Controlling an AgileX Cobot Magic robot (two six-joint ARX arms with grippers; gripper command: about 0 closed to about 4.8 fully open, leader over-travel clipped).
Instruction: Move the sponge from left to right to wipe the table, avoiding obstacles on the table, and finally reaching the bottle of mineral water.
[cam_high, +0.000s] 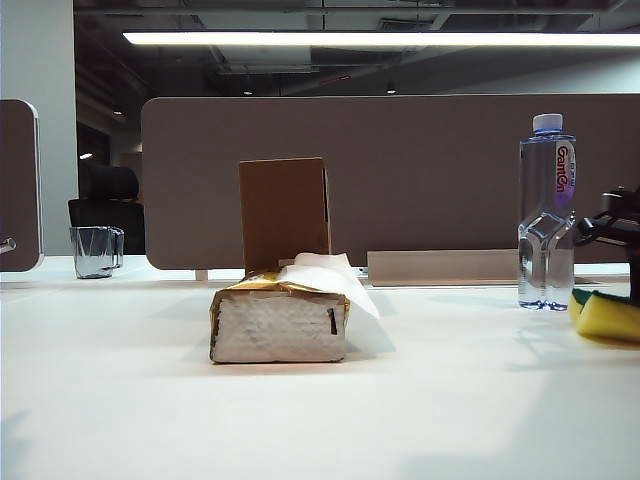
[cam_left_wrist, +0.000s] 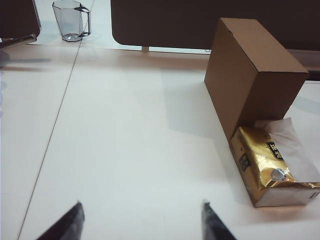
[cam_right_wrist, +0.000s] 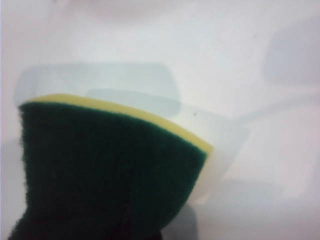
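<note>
Landmark for all positions: the bottle of mineral water (cam_high: 546, 212), standing upright on the white table (cam_high: 300, 420).

Sponge (cam_high: 606, 316): just to the right of the bottle's base in the exterior view, yellow foam showing with a sliver of green at its near-bottle edge. Whether sponge and bottle touch cannot be told. In the right wrist view the sponge (cam_right_wrist: 107, 170) fills much of the picture, green scouring layer toward the camera, yellow layer along its far edge.

Right gripper (cam_high: 610, 222): dark parts visible at the frame edge, right of the bottle and above the sponge. Fingertips themselves are not seen; jaws read as clamped, and the sponge sits right under the wrist camera, so it is grasping the sponge.

Left gripper (cam_left_wrist: 141, 220): jaws spread apart, nothing between them, hovering over bare table far left of the bottle.

Obstacles, well left of the bottle: gold-wrapped tissue pack (cam_high: 281, 318) with a white sheet sticking out, and directly behind it the upright brown cardboard box (cam_high: 284, 212). Pack and box sit close together.

Glass mug (cam_high: 95, 250): far left of the bottle, near the divider panel (cam_high: 420, 170).
</note>
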